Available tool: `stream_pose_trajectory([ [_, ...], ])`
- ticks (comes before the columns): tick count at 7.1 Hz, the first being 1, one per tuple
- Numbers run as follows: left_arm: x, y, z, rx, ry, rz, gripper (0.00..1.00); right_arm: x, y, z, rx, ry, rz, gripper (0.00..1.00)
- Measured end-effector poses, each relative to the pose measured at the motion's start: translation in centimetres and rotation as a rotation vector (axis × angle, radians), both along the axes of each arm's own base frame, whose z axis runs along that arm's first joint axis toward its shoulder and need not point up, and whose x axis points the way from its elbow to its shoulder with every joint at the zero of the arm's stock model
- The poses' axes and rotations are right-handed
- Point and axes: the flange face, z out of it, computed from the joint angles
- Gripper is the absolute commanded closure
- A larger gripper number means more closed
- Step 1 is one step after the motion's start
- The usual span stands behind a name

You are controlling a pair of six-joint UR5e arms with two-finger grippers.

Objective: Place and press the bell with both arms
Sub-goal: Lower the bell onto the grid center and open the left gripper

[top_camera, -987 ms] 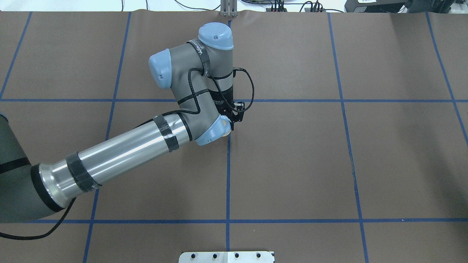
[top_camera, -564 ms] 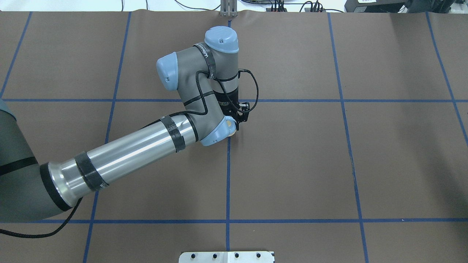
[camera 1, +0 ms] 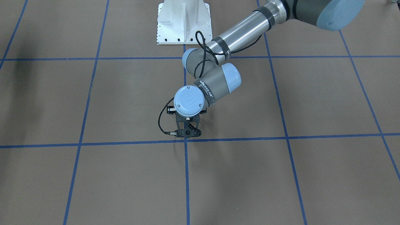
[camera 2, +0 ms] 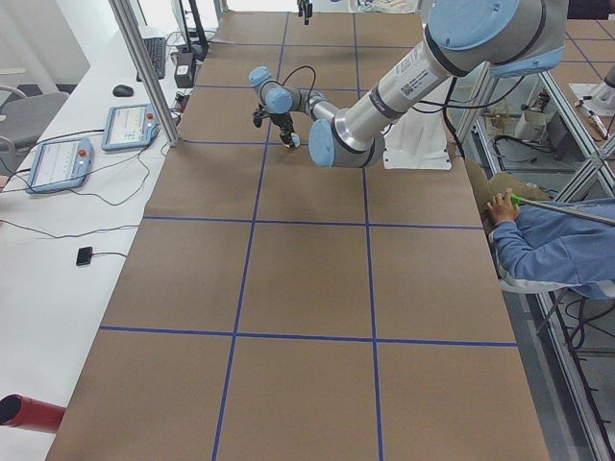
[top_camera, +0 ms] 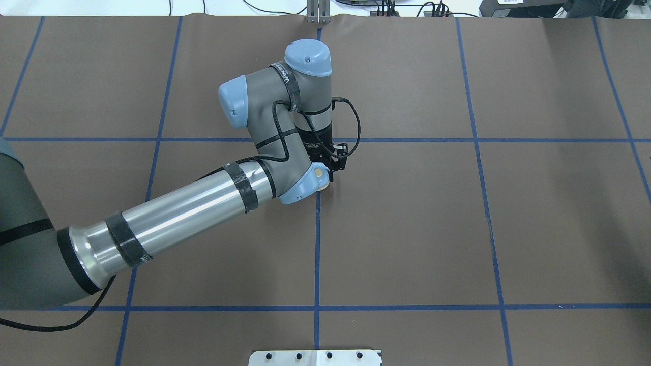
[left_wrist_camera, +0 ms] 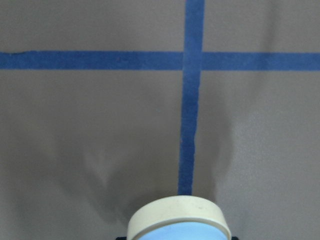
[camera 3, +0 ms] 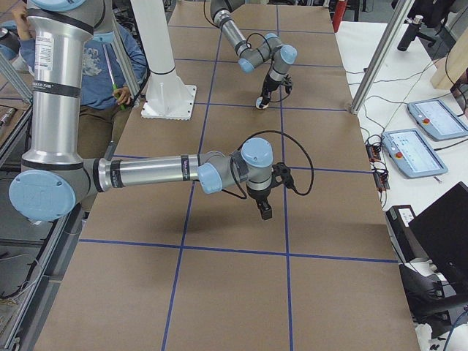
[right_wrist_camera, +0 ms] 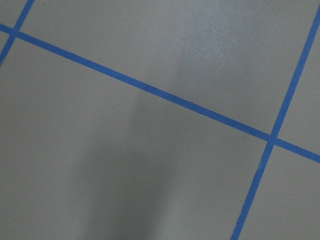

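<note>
The bell (left_wrist_camera: 179,222) sits low between my left gripper's fingers, its cream base rim and light-blue dome showing. From overhead only a cream edge of the bell (top_camera: 320,174) shows, beside the wrist cap. My left gripper (top_camera: 328,175) is shut on the bell, close over the central blue tape line just below a tape crossing. It points down at a tilt in the front view (camera 1: 187,133), where the bell is hidden. My right gripper (camera 3: 262,213) shows in the exterior right view and at the top edge of the left view, hovering above the table. I cannot tell if it is open or shut.
Brown table cover (top_camera: 457,229) with a blue tape grid. A white mount plate (camera 1: 182,22) stands at the robot's edge. A person in blue (camera 2: 548,240) sits beside the table. Control pendants (camera 3: 431,117) lie on the side bench.
My left arm shifted a little to the right with the bell between 1.0 s and 0.6 s ago. Since then it has held almost still.
</note>
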Motion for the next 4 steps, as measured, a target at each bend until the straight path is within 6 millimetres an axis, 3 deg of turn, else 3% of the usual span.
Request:
stream_pose_trajectory([
  [2, 0.08, 0.03, 0.01, 0.003, 0.003, 0.000, 0.05, 0.00, -0.01, -0.01, 0.000, 0.000, 0.000, 0.00],
  [4, -0.01, -0.02, -0.13, 0.004, 0.005, -0.001, 0.04, 0.00, -0.01, -0.01, 0.000, 0.000, 0.000, 0.00],
])
